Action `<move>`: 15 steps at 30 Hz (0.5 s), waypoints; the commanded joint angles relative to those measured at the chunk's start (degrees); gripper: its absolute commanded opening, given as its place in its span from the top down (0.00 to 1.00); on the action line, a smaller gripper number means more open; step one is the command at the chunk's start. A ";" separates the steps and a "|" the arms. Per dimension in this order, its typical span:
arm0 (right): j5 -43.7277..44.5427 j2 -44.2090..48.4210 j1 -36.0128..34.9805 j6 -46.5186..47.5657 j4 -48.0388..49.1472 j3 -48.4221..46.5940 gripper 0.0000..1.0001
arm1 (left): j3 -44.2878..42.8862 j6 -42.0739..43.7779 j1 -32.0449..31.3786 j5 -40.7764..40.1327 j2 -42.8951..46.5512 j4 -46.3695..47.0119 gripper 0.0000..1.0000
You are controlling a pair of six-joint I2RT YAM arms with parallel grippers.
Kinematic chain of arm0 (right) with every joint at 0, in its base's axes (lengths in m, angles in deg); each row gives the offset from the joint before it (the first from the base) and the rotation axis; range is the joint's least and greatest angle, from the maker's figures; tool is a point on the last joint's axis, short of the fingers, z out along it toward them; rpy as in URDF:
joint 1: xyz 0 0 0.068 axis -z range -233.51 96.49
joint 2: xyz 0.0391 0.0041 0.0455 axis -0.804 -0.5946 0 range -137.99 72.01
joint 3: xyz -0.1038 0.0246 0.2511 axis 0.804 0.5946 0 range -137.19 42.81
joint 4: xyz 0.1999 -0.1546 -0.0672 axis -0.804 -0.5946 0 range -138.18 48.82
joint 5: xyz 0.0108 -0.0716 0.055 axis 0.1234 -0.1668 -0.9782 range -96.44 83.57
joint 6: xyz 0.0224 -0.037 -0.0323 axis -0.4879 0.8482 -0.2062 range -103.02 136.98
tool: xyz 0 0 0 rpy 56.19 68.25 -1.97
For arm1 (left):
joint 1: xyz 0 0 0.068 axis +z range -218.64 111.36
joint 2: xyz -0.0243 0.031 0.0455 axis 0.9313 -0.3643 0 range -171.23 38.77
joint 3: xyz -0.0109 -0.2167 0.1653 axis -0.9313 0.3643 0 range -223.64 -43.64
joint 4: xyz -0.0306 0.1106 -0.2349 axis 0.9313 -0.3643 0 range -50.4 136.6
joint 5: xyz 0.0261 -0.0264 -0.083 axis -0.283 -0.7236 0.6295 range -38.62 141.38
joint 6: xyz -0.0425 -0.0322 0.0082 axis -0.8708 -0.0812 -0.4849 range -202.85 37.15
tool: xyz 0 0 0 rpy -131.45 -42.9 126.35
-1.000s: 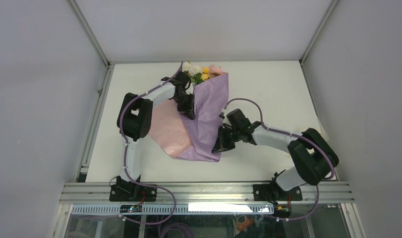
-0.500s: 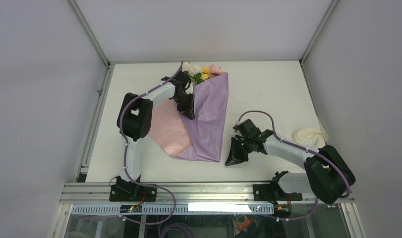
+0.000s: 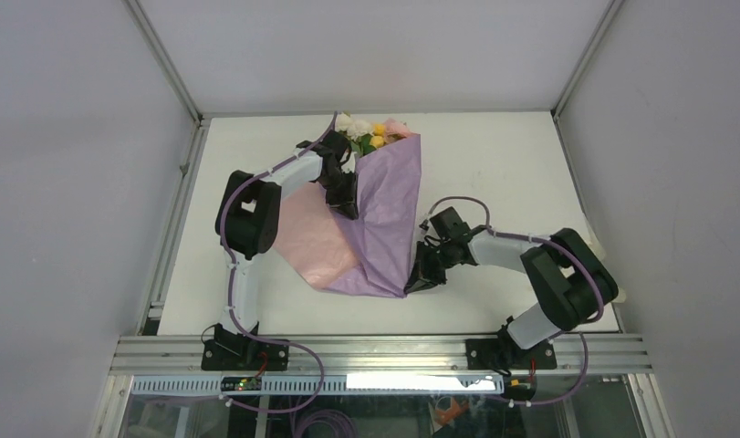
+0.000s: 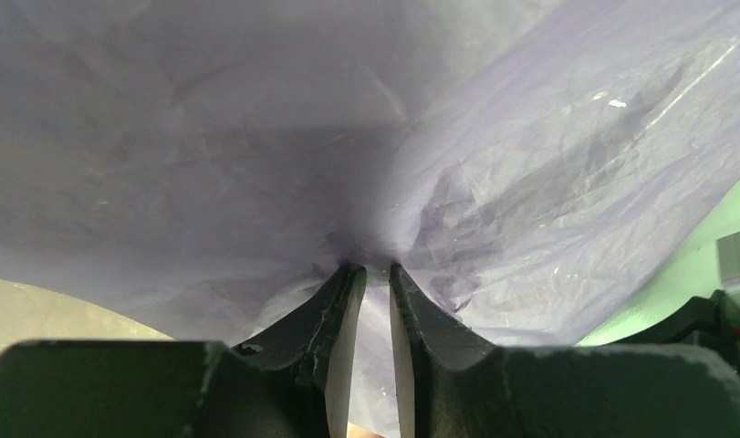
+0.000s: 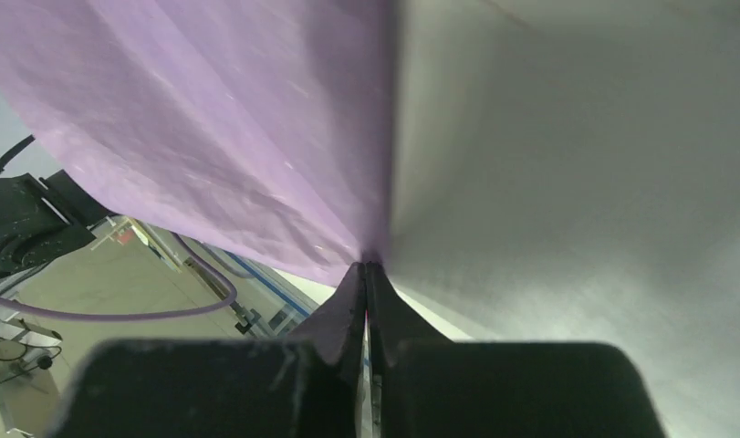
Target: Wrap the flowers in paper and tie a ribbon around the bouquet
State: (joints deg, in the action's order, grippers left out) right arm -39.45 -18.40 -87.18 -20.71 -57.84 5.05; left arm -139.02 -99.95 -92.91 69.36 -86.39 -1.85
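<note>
The flowers [image 3: 373, 132] lie at the table's back, blooms poking out from under the paper [image 3: 389, 210]. Its lilac face is folded over them, and the pale pink face [image 3: 313, 239] shows at the left. My left gripper [image 3: 347, 208] is shut on a pinch of the lilac paper [image 4: 494, 164], which bunches between its fingers [image 4: 377, 269]. My right gripper [image 3: 417, 283] is shut with nothing held. Its tips [image 5: 366, 265] rest against the paper's lower right edge [image 5: 256, 137]. The ribbon is hidden behind the right arm.
A metal frame rail [image 3: 375, 351] runs along the near edge by the arm bases. Grey walls enclose the white table [image 3: 494, 155] on the left, back and right. The right arm's elbow [image 3: 567, 274] sits near the table's right edge.
My right gripper, shut throughout, pulled away from the paper toward the right front, then came back to its lower right edge. The arm now covers the ribbon. The left gripper kept its hold.
</note>
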 commanded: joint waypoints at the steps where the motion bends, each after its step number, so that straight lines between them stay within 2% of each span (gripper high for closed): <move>1: 4.62 6.03 3.45 3.35 -6.18 3.76 1.00 | -0.60 1.72 0.72 -4.10 -0.37 0.36 0.77; 6: 2.88 7.18 2.84 8.59 -13.54 -10.38 1.00 | -1.19 1.51 0.71 -3.38 -0.39 0.39 0.77; 9: 2.00 1.81 1.69 6.83 -8.49 -18.16 1.00 | -1.64 1.50 0.72 -3.54 -0.26 0.25 0.77; 13: -0.53 -10.27 -1.56 -1.48 7.96 -23.46 1.00 | -1.91 1.88 0.71 -3.76 0.12 -0.12 0.76; 15: -0.58 -16.38 -4.01 -3.57 10.70 -26.30 1.00 | -2.13 2.18 0.80 -3.89 0.26 -0.35 0.76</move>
State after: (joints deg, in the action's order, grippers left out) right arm -38.03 -24.98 -87.18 -18.52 -57.56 -17.83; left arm -139.37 -99.77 -92.91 69.12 -86.39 -2.11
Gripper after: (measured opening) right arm 0.004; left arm 0.236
